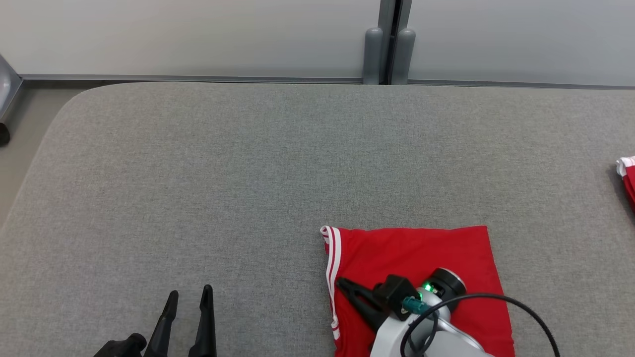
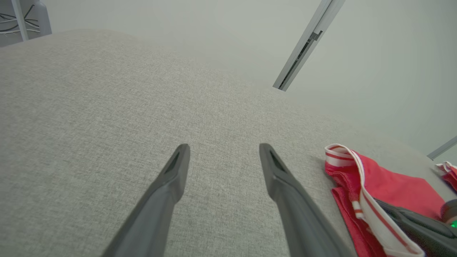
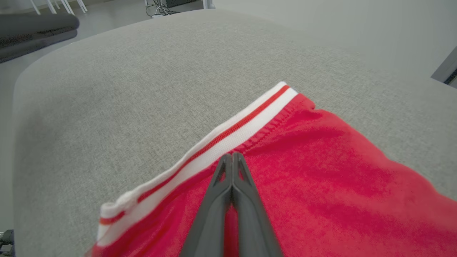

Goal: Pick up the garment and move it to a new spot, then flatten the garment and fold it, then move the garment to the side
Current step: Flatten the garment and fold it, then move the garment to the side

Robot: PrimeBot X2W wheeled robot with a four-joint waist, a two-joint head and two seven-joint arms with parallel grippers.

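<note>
Right fingers (image 3: 219, 192) are lying closed on my red garment (image 1: 421, 253), left fingers (image 1: 204, 317) hovering spread above the table (image 1: 198, 173), another red cloth (image 1: 629, 181) lying well apart.

looks like a lab or test room: grey padded table (image 1: 248, 173), bare wall panels (image 1: 198, 34) (cables (image 3: 160, 6) on floor (image 3: 107, 21)).

Red garment (image 1: 421, 258), flat folded rectangle, white-striped trim on left edge, on grey fabric surface (image 1: 198, 173)

Folded red garment (image 1: 421, 253) at five o'clock on the grey surface (image 1: 248, 173), right end effector (image 1: 342, 285) resting on it, fingers together; left end effector (image 1: 190, 292) at seven o'clock, spread.
</note>
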